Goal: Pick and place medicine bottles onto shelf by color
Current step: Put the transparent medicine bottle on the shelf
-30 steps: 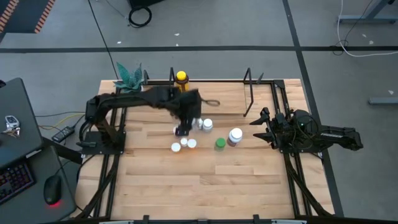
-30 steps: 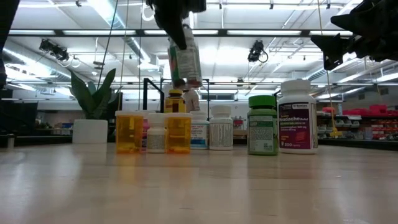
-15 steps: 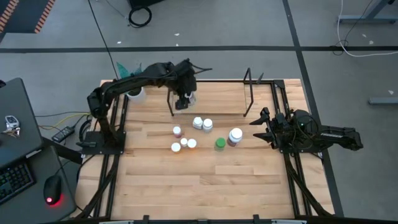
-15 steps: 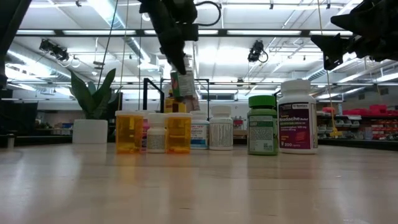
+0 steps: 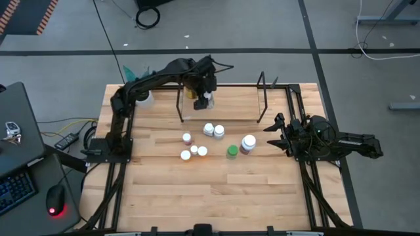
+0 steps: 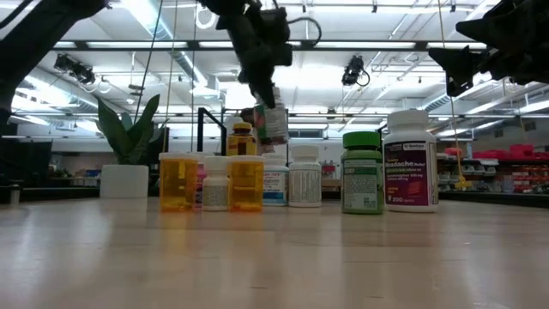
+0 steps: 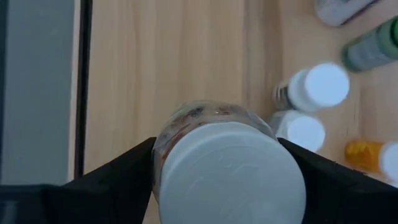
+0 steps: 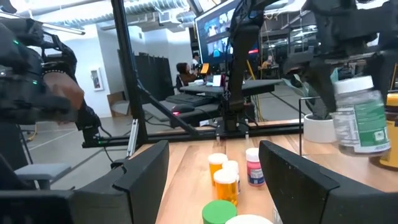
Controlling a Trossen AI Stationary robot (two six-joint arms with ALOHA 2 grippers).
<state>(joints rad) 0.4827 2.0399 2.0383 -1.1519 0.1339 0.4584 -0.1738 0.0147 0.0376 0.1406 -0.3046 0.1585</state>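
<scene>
My left gripper (image 5: 205, 99) hangs over the far middle of the table, beside the shelf's black uprights (image 5: 180, 108), shut on a white-capped medicine bottle (image 6: 272, 124) with a green-and-red label. Several more medicine bottles (image 5: 210, 141) stand on their bases in a loose cluster at the table's middle: orange ones (image 6: 246, 183), white ones (image 6: 304, 176), a green one (image 6: 363, 172) and a large white one (image 6: 410, 160). A yellow-capped amber bottle (image 6: 242, 140) stands farther back, by the shelf. My right gripper (image 5: 274, 131) waits open at the table's right, above the tabletop. My left gripper pinches the bottle's upper part, just under its white cap (image 7: 230, 168), between its two fingers (image 7: 124, 180), one on each side. The fingers come from above, slanting down. The bottle hangs below them, slightly tilted, clear of the table and of the other bottles.
A white pot with a green plant (image 6: 124, 176) stands at the far left corner. The shelf's second upright (image 5: 262, 98) rises at the far right. The near half of the wooden table (image 5: 216, 196) is bare.
My left gripper has carried the bottle from above the cluster toward the table's far edge, then a little to the right, sinking slightly. It has stayed shut on the bottle, which remains clear of the table. The right arm has kept still.
</scene>
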